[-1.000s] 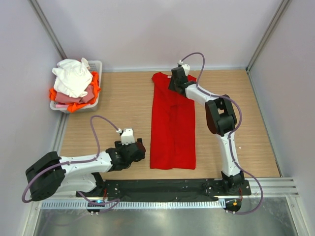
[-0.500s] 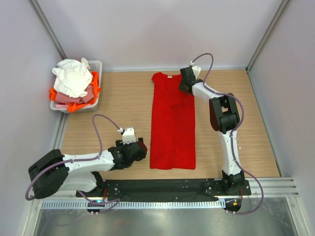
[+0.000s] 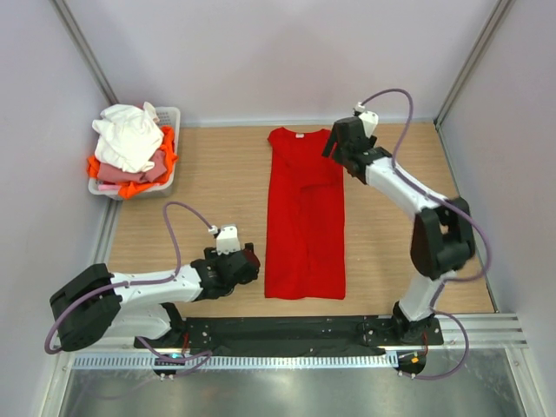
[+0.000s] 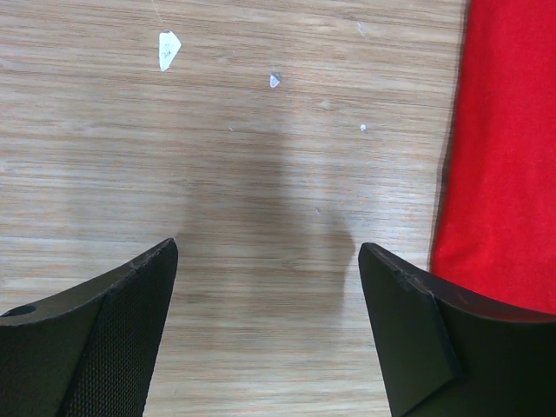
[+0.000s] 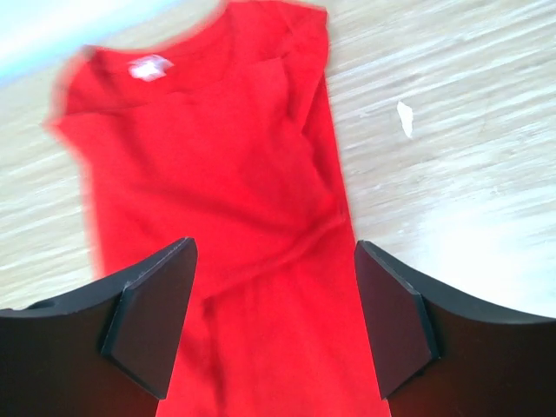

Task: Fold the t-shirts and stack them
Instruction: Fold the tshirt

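Observation:
A bright red t-shirt (image 3: 304,217) lies flat on the wooden table, folded lengthwise into a long strip, collar at the far end. My right gripper (image 3: 335,149) is open and empty above its far right corner; the wrist view shows the collar and folded sleeve (image 5: 217,156) below the jaws. My left gripper (image 3: 248,265) is open and empty over bare wood just left of the shirt's near left edge (image 4: 508,165). White, pink and orange t-shirts (image 3: 130,143) are piled in the basket at the far left.
A white slotted basket (image 3: 170,117) stands at the far left corner against the wall. Walls close the table on three sides. Small white specks (image 4: 168,48) lie on the wood. A black rail (image 3: 287,330) runs along the near edge.
My right gripper has moved right and off the far end of the red shirt, with its arm swinging outward. The left gripper stayed still by the shirt's near left edge.

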Action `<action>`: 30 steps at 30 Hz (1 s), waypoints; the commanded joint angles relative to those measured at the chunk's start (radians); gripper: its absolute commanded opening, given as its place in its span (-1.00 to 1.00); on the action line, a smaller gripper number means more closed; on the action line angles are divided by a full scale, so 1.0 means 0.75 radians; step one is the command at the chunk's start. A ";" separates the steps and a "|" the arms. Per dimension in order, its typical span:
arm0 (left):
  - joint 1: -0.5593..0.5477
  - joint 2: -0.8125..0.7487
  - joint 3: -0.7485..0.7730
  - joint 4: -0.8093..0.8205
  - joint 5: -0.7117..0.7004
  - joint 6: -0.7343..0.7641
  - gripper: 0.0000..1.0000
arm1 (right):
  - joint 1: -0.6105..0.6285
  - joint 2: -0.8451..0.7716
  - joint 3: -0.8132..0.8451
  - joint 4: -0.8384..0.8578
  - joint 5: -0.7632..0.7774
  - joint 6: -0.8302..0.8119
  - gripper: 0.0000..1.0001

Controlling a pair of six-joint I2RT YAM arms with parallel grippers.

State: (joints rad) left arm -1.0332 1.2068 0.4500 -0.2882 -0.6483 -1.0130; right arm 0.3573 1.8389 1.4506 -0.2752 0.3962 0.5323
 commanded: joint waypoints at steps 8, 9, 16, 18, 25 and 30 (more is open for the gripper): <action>-0.119 -0.116 0.040 -0.027 0.224 -0.095 0.65 | 0.331 -0.930 -0.782 -0.481 -0.017 0.462 0.56; -0.148 -0.144 0.036 -0.025 0.222 -0.138 0.65 | 0.382 -0.967 -0.849 -0.530 -0.007 0.553 0.56; -0.277 -0.092 0.061 -0.023 0.189 -0.249 0.65 | 0.748 -1.233 -1.142 -0.701 0.001 0.881 0.40; -0.314 -0.073 0.075 -0.019 0.155 -0.261 0.64 | 0.794 -1.282 -1.216 -0.731 0.012 0.932 0.33; -0.342 0.017 0.102 -0.006 0.079 -0.277 0.64 | 0.861 -1.223 -1.329 -0.586 -0.047 0.965 0.17; -0.342 0.066 0.096 0.008 0.052 -0.281 0.61 | 0.908 -1.139 -1.400 -0.476 -0.070 0.994 -0.05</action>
State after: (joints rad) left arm -1.2873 1.2373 0.5079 -0.3012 -0.5522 -1.1995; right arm 1.0172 0.9623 0.4343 -0.7197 0.3454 1.2297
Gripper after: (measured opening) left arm 0.807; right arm 0.485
